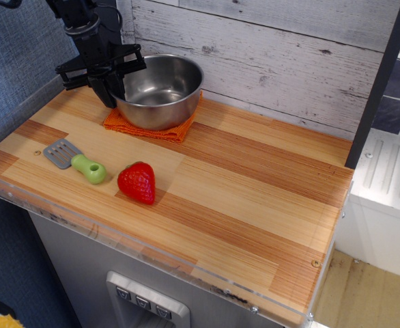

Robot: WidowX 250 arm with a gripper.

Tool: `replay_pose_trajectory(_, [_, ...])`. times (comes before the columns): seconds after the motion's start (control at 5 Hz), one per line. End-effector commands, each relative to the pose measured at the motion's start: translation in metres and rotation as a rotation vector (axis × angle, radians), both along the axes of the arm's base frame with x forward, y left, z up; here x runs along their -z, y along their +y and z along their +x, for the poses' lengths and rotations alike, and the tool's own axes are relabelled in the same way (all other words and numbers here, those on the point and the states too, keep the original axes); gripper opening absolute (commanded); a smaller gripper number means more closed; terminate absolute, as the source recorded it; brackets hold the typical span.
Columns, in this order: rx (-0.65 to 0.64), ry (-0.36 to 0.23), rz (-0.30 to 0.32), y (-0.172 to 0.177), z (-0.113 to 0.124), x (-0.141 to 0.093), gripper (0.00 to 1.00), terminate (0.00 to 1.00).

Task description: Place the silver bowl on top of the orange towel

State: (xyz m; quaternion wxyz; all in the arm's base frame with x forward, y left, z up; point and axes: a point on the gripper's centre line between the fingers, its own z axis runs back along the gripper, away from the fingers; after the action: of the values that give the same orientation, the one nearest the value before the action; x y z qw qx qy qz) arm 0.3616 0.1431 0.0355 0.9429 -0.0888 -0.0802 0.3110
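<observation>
The silver bowl [162, 92] sits upright on the orange towel [176, 130] at the back left of the wooden counter, covering most of the cloth. My black gripper [112, 87] comes down from above at the bowl's left rim. Its fingers [106, 92] straddle the rim and stay closed on it. The towel shows only as a strip along the bowl's front and right side.
A red toy strawberry [137, 182] and a green-handled grey spatula [76, 160] lie near the front left of the counter [254, 198]. A white plank wall [289, 61] stands right behind the bowl. A blue wall is at the left.
</observation>
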Motion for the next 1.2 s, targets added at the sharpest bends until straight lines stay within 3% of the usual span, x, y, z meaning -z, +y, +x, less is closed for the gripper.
replay_pose_trajectory(0.0, [-0.033,-0.003,0.017,-0.002,-0.002,-0.018,1.00,0.00])
replay_pose_trajectory(0.4, [-0.036,-0.004,0.030,-0.001,-0.003,-0.033,1.00,0.00])
replay_pose_trajectory(0.6, [-0.066,-0.041,-0.026,0.001,-0.007,-0.056,1.00,0.00])
replay_pose_trajectory(1.0, [-0.060,-0.061,-0.075,-0.009,-0.013,-0.096,1.00,0.00])
